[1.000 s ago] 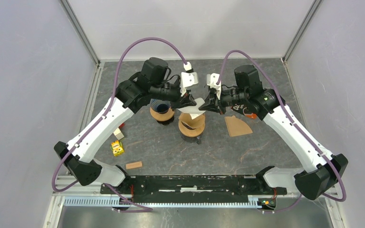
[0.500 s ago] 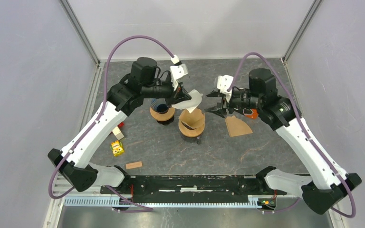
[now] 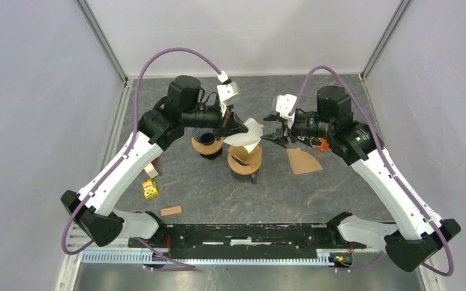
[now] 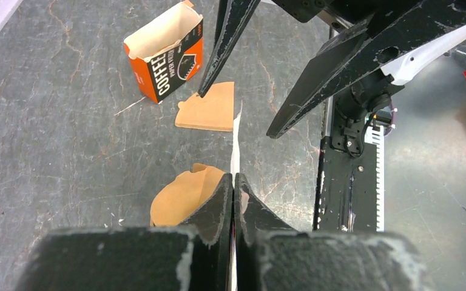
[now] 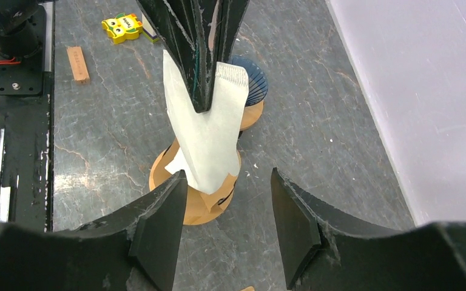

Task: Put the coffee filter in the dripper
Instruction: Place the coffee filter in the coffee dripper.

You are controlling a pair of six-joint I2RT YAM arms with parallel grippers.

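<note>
My left hand [image 3: 241, 127] is clamped shut on the white coffee filter [image 3: 249, 132], its two fingers pressed flat together on the paper's upper edge; in the right wrist view the filter hangs down out of those dark fingers [image 5: 201, 73] as a long folded sheet; in my left wrist view I get it only edge-on, a thin white line running up the centre of the frame from the fingertips. My right hand [image 3: 273, 130] faces it from the right with its jaws well apart and nothing in them; the sheet's lower end sits in the gap between its fingers in the right wrist view, and I see no contact there.

The filter hangs over the tan dripper [image 3: 244, 159] at the centre of the top frame; its bottom corner overlaps the dripper's rim, but I cannot tell whether paper and dripper touch. A brown paper already sits inside the dripper; my own left fingers cover most of it in the left wrist view.

Just left of the dripper a blue ribbed cup [image 3: 205, 133] stands on a tan ring, half hidden under the left arm; right of the dripper a brown filter [image 3: 303, 162] lies flat on the desk [image 3: 218, 188]; an orange filter box [image 4: 164, 57] lies open beyond it, mostly masked by the right arm from above. At the lower left of the top frame are a yellow block [image 3: 150, 190] and a small wooden block [image 3: 171, 211], well apart from the hands.
</note>
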